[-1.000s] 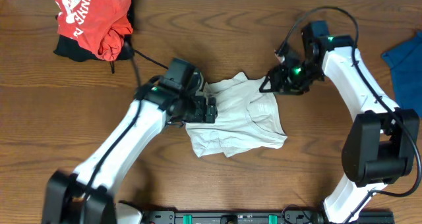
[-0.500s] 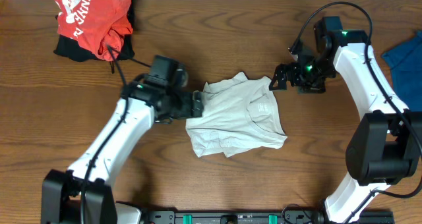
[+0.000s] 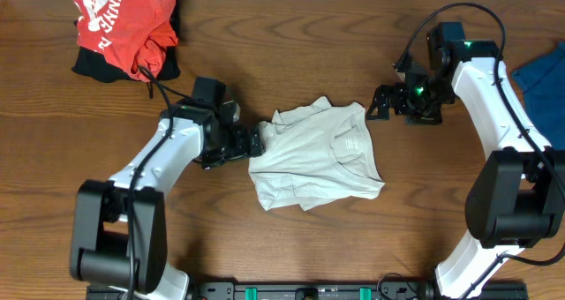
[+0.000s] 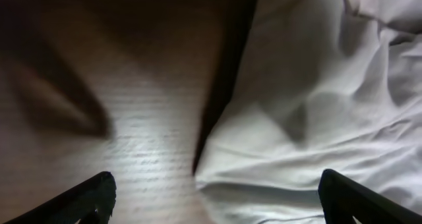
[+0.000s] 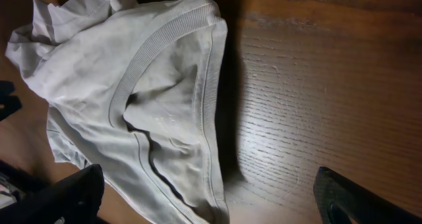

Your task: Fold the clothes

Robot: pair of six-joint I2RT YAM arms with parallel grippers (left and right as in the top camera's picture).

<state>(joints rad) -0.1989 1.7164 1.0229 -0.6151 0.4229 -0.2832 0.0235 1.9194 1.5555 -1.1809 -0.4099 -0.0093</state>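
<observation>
Our pale beige shirt of wrinkled thin fabric [image 3: 316, 154] lies as a compact, rumpled bundle in the middle of the brown wooden table [image 3: 291, 35], with the ribbed collar facing up. Over the last second both arms have backed off it. The left gripper [image 3: 255, 141] sits just beside its left edge and the right gripper [image 3: 378, 106] just off its far right corner, both with jaws spread and empty. We judge that 1 fold has been released and the shirt still needs tidying.

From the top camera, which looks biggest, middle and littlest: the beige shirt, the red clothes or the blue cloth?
1. beige shirt
2. red clothes, a bit smaller
3. blue cloth, but the picture's edge cuts it off, so unsure
</observation>
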